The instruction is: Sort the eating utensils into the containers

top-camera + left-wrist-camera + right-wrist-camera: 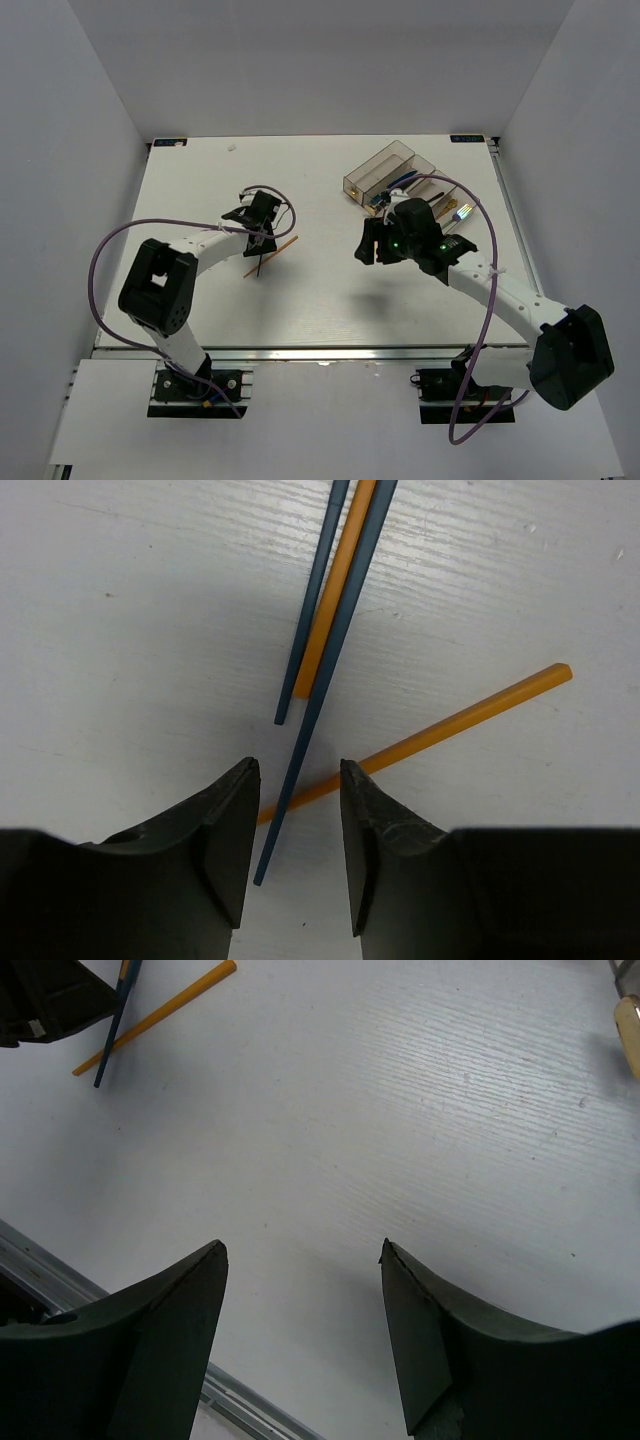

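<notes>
The step in hand is picking up the chopsticks point(268, 255). They lie in a small heap on the left side of the white table point(330, 300), well apart from the containers point(376, 172), which sit at the far right. The left claw point(298, 790) hangs low over the heap. Its two fingers point(228, 850) are apart, one on each side of a blue chopstick point(310, 740), and they do not touch it. An orange chopstick point(470, 710) crosses that blue one. A second blue chopstick point(312, 600) and a second orange chopstick point(335, 590) lie just beside it, a bit farther off. The right claw point(300, 1252) is wide open with nothing in it, over bare table near the containers. Next, I think, the left claw must squeeze on the blue chopstick alone. Then it must lift without dragging the orange chopstick along, and carry its stick right to one of the containers.
</notes>
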Controlling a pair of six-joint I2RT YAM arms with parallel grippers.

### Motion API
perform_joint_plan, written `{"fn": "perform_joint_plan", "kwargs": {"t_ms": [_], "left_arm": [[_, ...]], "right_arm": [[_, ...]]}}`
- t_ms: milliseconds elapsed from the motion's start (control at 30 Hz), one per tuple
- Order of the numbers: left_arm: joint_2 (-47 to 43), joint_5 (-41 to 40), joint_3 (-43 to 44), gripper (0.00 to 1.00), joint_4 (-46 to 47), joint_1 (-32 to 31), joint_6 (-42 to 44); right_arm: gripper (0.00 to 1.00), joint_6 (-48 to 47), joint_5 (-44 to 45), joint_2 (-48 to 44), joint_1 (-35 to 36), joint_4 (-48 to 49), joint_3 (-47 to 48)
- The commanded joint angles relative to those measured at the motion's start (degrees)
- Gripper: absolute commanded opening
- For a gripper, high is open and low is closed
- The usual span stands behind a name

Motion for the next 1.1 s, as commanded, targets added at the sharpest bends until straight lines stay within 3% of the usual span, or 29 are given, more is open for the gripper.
{"fn": "perform_joint_plan", "kwargs": {"t_ms": [0,467,1067], "left_arm": [[0.3,1.5,-0.9,0.48,3.2,0.5,0.1],[3.3,4.4,-3.0,0.37,6.7,1.3,0.3],[5.1,6.0,-1.9,0.11,6.5,0.7,2.7]], "right_arm": [[0.68,-0.8,-2.2,0.2,0.0,2.7,-0.1],[0.66,-1.2,-2.2,0.1,0.0,2.3,-0.2],[0.65,-0.7,-1.5,-0.9,0.1,2.0,0.1]]}}
